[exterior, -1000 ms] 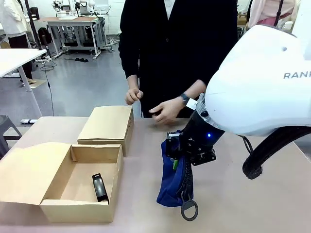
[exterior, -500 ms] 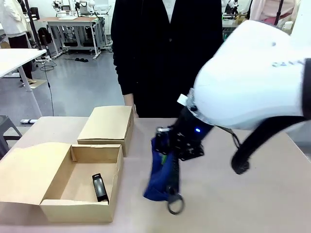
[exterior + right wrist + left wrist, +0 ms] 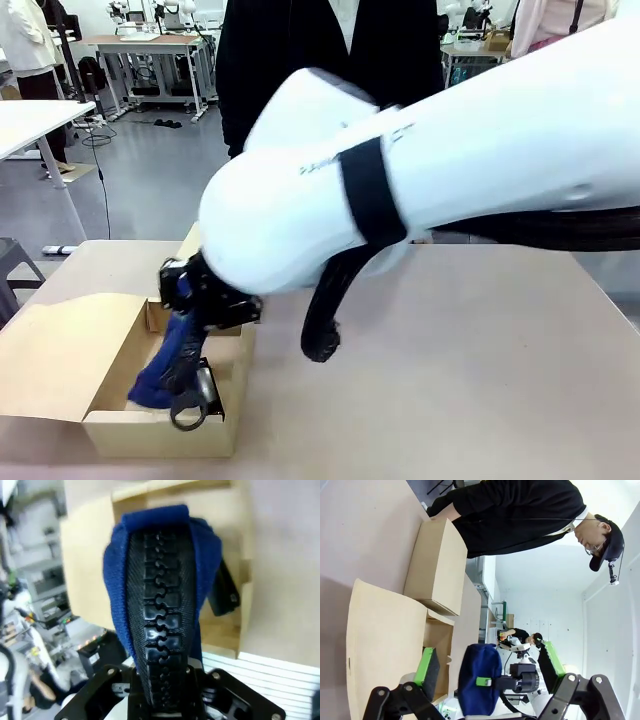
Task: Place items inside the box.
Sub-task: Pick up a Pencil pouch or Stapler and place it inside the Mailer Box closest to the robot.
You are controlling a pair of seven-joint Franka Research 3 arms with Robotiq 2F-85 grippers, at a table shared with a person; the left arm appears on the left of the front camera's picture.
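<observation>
My right gripper is shut on the top of the navy blue zip pouch, which hangs down into the open cardboard box at the front left. The pouch's ring pull dangles at the box's front wall. A small black stapler-like object lies on the box floor beside the pouch. In the right wrist view the pouch's black zipper runs up from my fingers, with the black object and the box beyond. My left gripper is open, off to the side of the box.
A smaller closed cardboard box stands just behind the open one. A person in black stands at the far side of the table. My right arm spans the middle of the front view. The table's right half is bare.
My right arm has swung left, carrying the pouch from the table's middle to over the open box. The person's hands have drawn back from the table edge.
</observation>
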